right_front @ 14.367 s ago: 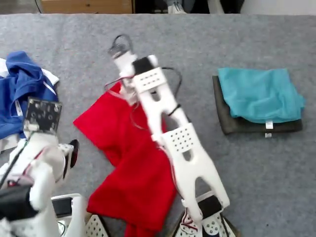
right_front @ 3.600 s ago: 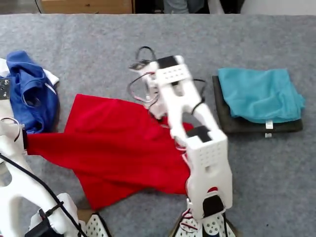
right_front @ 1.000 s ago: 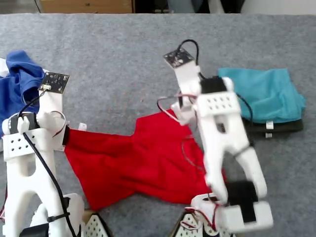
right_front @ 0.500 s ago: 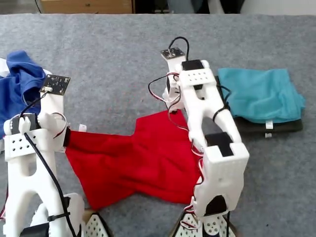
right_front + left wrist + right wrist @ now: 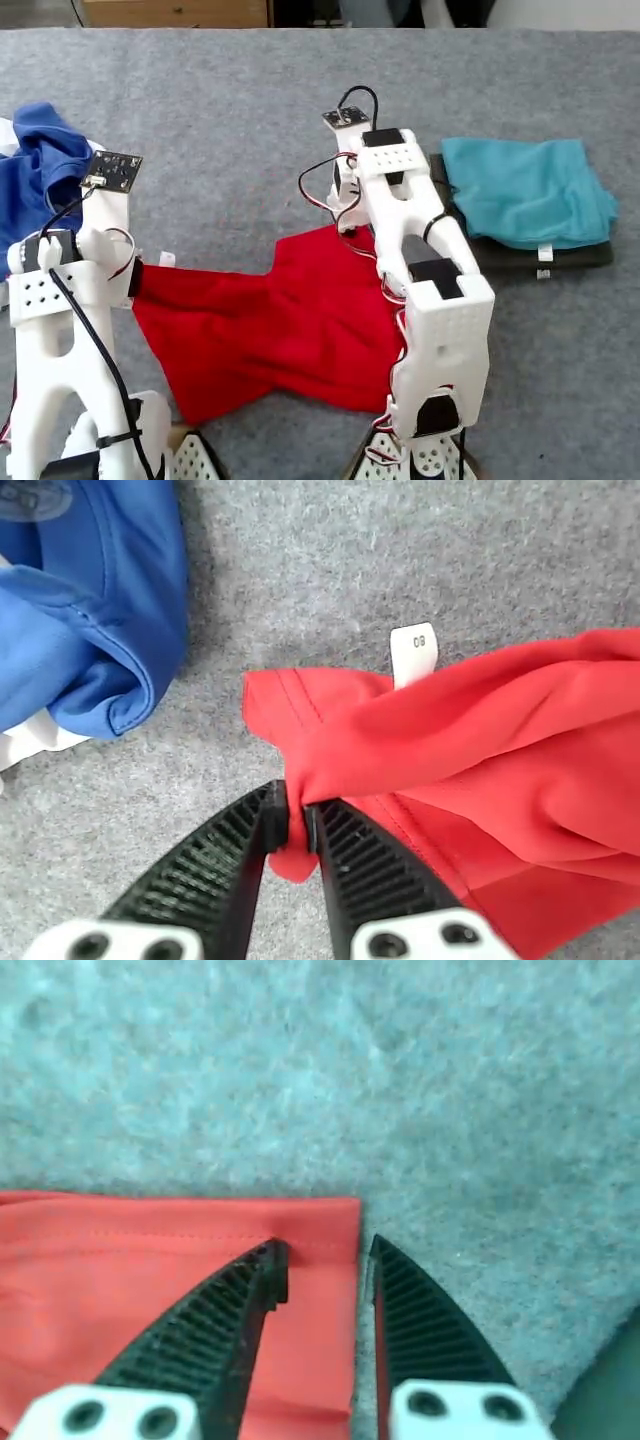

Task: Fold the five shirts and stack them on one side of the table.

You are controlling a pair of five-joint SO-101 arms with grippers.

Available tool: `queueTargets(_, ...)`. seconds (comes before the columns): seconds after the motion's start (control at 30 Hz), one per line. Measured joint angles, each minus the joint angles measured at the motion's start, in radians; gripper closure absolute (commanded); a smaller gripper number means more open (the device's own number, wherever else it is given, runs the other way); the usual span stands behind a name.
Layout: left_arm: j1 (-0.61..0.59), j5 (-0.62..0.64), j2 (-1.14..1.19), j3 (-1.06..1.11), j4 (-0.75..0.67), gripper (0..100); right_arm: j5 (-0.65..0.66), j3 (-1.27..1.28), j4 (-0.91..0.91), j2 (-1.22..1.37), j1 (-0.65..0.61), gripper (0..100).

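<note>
You're in a robotics lab or maker-type workroom, prob.: grey felt over the desk [image 5: 200, 90], white plastic left arm [image 5: 60, 330] & right arm [image 5: 425, 270] w/ bare wires [image 5: 340, 205], exposed circuit board [image 5: 110, 168], wooden furniture [image 5: 175, 12] behind.

The left arm [image 5: 50, 340] and right arm [image 5: 445, 320] are made of white plastic, with black servo blocks and red, black and white cables [image 5: 340, 205]. Ribbed black fingers [image 5: 230, 870] are screwed onto white bases.
</note>
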Motion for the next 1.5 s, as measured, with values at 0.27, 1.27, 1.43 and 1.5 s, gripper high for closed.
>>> queueTargets(0.27,0.000,0.000,0.000,0.000,0.000,97,0.000,-0.041,0.000,0.002,0.000,85.3)
queueTargets(1.27,0.000,0.003,0.000,0.000,0.000,97,-0.002,-0.089,-0.035,0.101,-0.009,98.5)
queueTargets(1.43,0.000,0.003,0.000,0.000,0.000,97,-0.002,-0.127,0.005,0.104,-0.009,98.5)
queueTargets(1.5,0.000,0.009,0.000,0.000,0.000,97,-0.002,-0.163,0.043,0.104,-0.012,98.5)
